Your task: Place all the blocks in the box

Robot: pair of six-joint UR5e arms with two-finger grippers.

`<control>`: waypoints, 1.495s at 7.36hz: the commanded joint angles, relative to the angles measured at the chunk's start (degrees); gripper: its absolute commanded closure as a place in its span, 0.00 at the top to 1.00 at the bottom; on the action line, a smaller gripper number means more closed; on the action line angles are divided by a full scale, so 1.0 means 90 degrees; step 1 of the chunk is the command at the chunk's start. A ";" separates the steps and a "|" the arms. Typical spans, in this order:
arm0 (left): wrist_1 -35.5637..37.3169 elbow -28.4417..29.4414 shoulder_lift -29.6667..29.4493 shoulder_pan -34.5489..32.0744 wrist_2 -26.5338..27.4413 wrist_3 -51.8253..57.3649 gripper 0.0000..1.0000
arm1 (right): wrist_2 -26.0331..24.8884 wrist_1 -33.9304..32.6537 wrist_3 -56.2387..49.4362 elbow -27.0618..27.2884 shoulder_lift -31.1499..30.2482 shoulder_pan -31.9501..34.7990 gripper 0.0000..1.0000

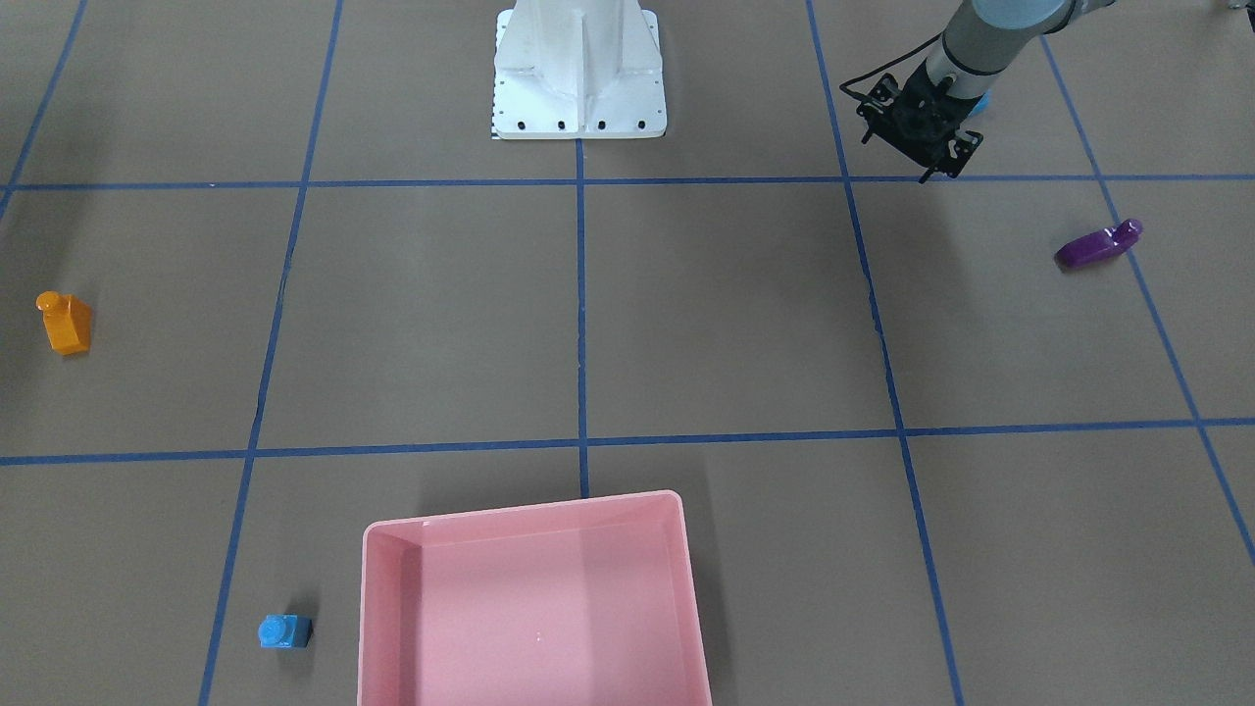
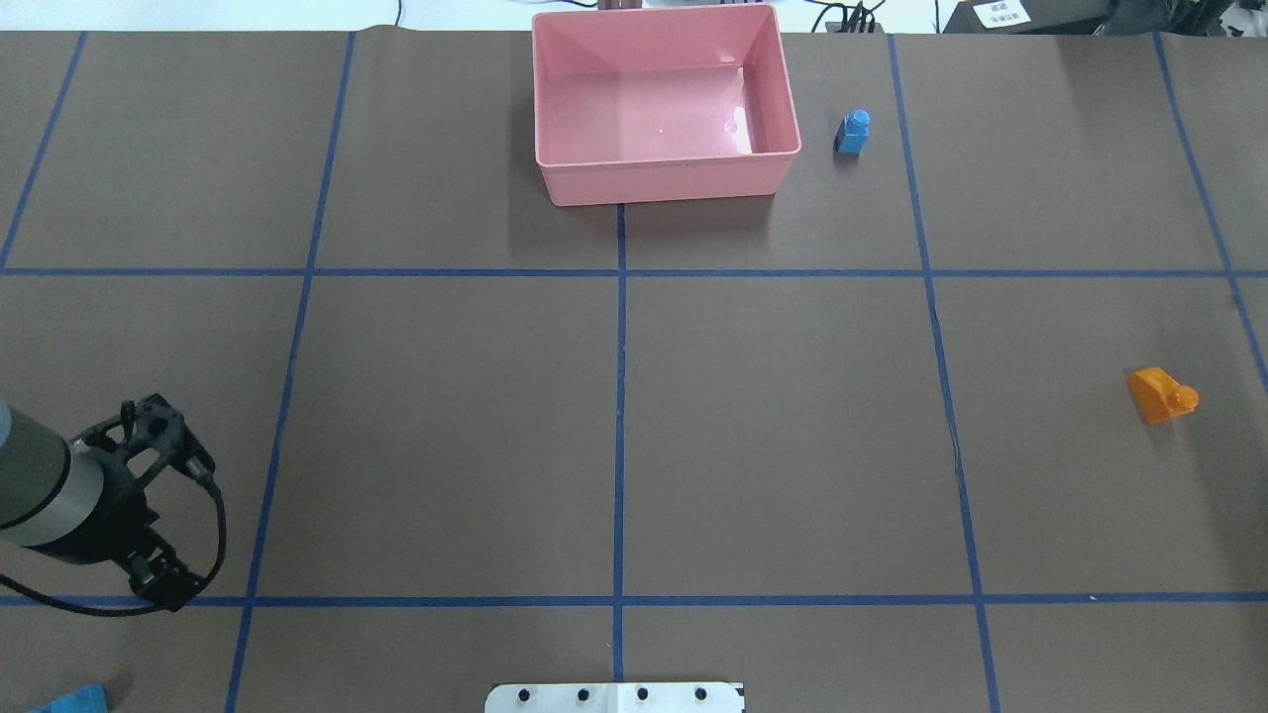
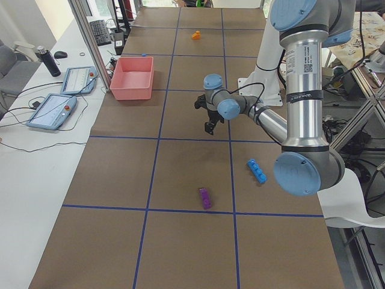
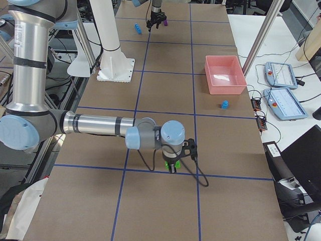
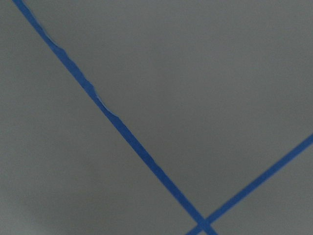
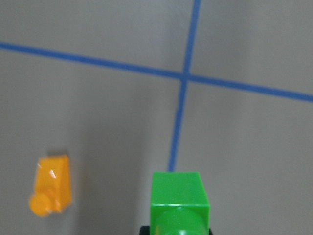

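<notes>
The pink box (image 1: pixel 529 510) stands empty at the table's operator side, also in the overhead view (image 2: pixel 654 183). A small light-blue cube (image 1: pixel 284 630) sits just beside it. The orange sloped block (image 1: pixel 65 322) lies far out on the robot's right. The purple sloped block (image 1: pixel 1098 245) and the long light-blue bar (image 3: pixel 257 170) lie on the robot's left. My left gripper (image 1: pixel 922 123) hovers open and empty near the bar. My right gripper (image 4: pixel 172 168) is shut on the green block (image 6: pixel 178 203), held above the table near the orange block (image 6: pixel 51 191).
The white pedestal base (image 1: pixel 578 88) stands at the robot's side of the table. Blue tape lines grid the brown table. Two tablets (image 3: pixel 60 96) and cables lie on the white side bench beyond the box.
</notes>
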 commanded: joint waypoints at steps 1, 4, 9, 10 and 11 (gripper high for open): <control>-0.0429 -0.0048 0.0792 0.0308 0.0106 0.0629 1.00 | 0.0051 -0.0024 0.2862 -0.0333 0.1905 -0.1344 0.00; -0.1965 0.0156 0.1977 0.0921 0.0632 0.0573 1.00 | -0.0026 0.0045 0.4558 -0.2270 0.4706 -0.2314 0.00; -0.1967 0.0459 0.1928 0.2046 0.1356 -0.0209 1.00 | -0.1595 0.2041 0.7428 -0.4580 0.6599 -0.3534 0.00; -0.1967 0.0460 0.1938 0.2047 0.1356 -0.0209 1.00 | -0.1628 0.2124 0.7559 -0.5211 0.7152 -0.3556 0.00; -0.1967 0.0479 0.1938 0.2066 0.1356 -0.0209 1.00 | -0.1802 0.2183 0.7580 -0.5546 0.7350 -0.3576 0.00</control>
